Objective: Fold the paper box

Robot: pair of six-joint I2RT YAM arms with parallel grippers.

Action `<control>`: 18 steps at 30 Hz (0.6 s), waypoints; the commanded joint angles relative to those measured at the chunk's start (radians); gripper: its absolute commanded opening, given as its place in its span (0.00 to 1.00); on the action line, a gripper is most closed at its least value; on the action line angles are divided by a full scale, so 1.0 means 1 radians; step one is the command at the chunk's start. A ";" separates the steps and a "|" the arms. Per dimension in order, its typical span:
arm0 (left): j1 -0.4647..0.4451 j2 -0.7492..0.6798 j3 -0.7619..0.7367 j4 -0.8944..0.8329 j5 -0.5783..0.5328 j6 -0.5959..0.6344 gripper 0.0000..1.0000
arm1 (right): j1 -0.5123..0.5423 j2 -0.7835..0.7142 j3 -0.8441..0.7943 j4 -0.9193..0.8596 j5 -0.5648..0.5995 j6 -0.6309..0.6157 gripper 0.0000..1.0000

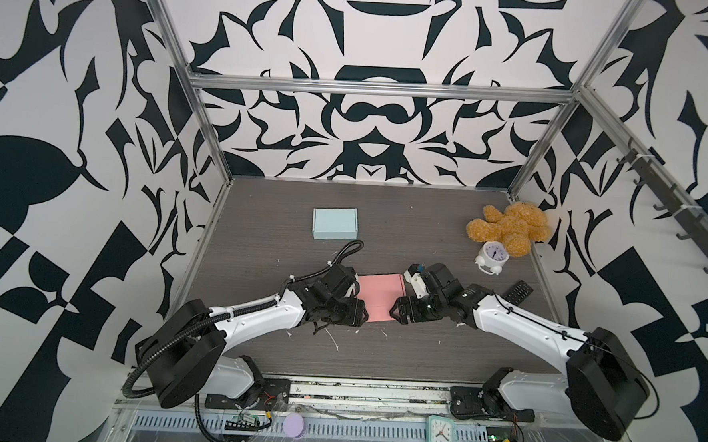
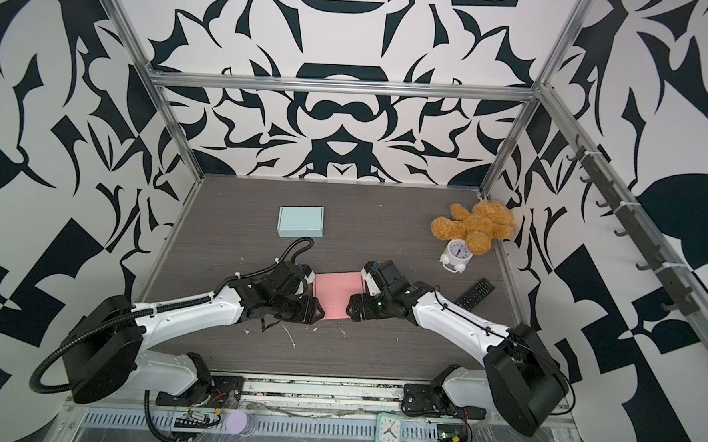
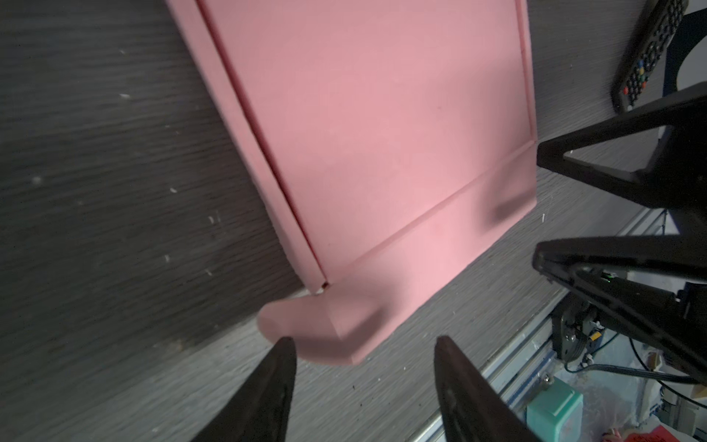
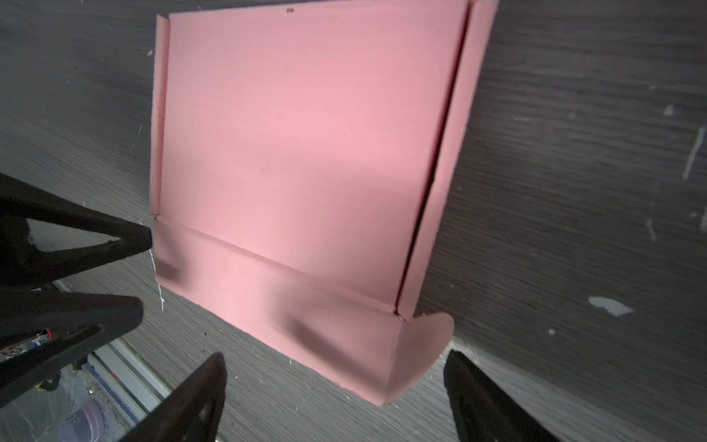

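The pink paper box lies flat on the dark table between both arms. Its main panel has narrow side strips, and a front flap raised a little. That flap ends in a rounded corner tab at each end. My left gripper stands open at the box's front left corner, one fingertip close to the tab there. My right gripper stands open at the front right corner, the tab lying just beyond its fingers. Neither holds anything.
A folded light blue box sits at the back left of the table. A brown teddy bear, a white alarm clock and a black remote lie at the right. Metal frame posts stand at the table's corners.
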 commanded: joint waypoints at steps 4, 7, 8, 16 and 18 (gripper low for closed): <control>-0.023 0.035 0.010 0.047 0.002 -0.031 0.60 | 0.036 0.007 -0.001 0.041 -0.001 0.039 0.91; -0.027 0.035 0.012 0.050 0.004 -0.031 0.59 | 0.045 0.001 0.000 0.044 -0.002 0.047 0.91; -0.027 0.035 0.013 0.051 0.004 -0.032 0.59 | 0.048 0.000 0.002 0.044 -0.003 0.050 0.91; -0.036 0.028 0.012 0.052 -0.001 -0.035 0.59 | 0.072 -0.010 -0.001 0.052 0.005 0.067 0.91; -0.038 0.026 0.012 0.053 -0.002 -0.036 0.59 | 0.075 -0.013 -0.004 0.048 0.014 0.066 0.91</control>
